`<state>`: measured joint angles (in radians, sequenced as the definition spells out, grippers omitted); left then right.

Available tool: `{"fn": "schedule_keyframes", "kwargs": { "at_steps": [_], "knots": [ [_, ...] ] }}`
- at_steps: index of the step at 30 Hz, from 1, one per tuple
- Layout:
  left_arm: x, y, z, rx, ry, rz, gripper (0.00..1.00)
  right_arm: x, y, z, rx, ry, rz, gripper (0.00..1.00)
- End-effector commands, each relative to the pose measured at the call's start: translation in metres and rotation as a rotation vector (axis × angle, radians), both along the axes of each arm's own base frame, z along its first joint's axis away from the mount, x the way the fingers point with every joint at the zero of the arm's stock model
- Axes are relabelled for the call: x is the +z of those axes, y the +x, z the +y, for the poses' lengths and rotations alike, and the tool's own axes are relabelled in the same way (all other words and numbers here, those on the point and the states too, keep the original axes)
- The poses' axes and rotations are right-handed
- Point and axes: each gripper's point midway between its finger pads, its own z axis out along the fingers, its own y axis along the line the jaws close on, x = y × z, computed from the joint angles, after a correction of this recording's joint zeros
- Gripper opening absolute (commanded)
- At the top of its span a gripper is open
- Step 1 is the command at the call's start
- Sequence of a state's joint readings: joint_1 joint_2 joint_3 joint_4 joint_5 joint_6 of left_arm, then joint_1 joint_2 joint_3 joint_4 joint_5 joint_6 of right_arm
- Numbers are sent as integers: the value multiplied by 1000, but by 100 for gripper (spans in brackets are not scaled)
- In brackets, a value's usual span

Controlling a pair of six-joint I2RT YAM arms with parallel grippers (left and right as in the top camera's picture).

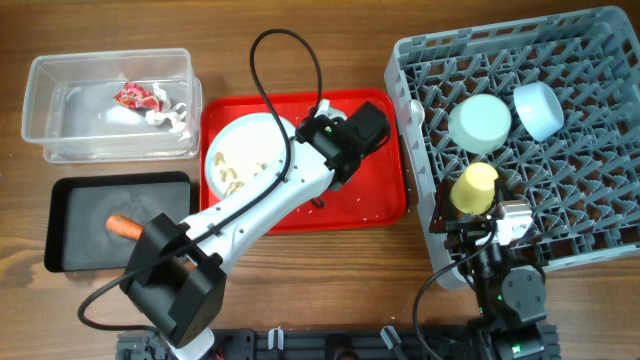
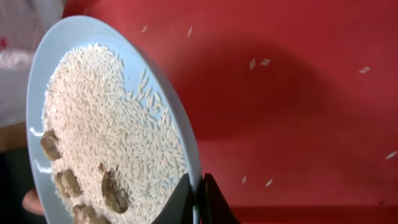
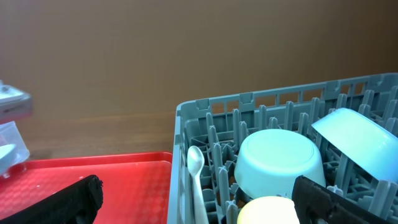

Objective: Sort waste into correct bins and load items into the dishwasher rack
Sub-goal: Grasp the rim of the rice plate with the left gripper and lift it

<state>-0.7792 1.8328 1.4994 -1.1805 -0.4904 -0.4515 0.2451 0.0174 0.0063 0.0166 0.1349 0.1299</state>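
My left gripper (image 2: 198, 200) is shut on the rim of the pale blue-white plate (image 2: 93, 118), which holds rice grains and beige scraps and tilts over the red tray (image 1: 350, 200); the plate also shows overhead (image 1: 245, 150). My right gripper (image 3: 199, 202) is open at the front left edge of the grey dishwasher rack (image 1: 590, 240). In the rack are the pale green bowl (image 1: 480, 122), the light blue bowl (image 1: 538, 108), the yellow-green cup (image 1: 476, 186) and the white spoon (image 3: 196, 180). The clear tub (image 1: 60, 120) holds the red-and-white wrapper (image 1: 135, 97) and white tissue (image 1: 172, 118). The carrot (image 1: 125, 227) lies in the black tray (image 1: 70, 250).
Loose rice grains (image 2: 258, 62) lie scattered on the red tray. The left arm stretches from the front edge across the black tray's corner to the red tray. Bare wooden table (image 1: 330, 290) shows in front of the red tray.
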Motion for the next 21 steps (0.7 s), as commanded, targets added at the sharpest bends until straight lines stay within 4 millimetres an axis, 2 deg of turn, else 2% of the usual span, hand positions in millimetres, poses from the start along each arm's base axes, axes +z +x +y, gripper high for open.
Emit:
{"fn": "schedule_keyframes", "kwargs": {
  "at_steps": [1,4,10,14,21],
  "knots": [
    [9,-9,11,133,-7,-22,4,2,0,0,0,6,-9,100],
    [7,-25,12,191,-38,40,4,2,0,0,0,6,-9,100],
    [3,-34,12,215,-77,109,4,2,0,0,0,6,-9,100],
    [9,-37,34,306,-58,119,4,2,0,0,0,6,-9,100],
    [37,-31,72,415,-126,62,4,2,0,0,0,5,-9,100]
  ]
}}
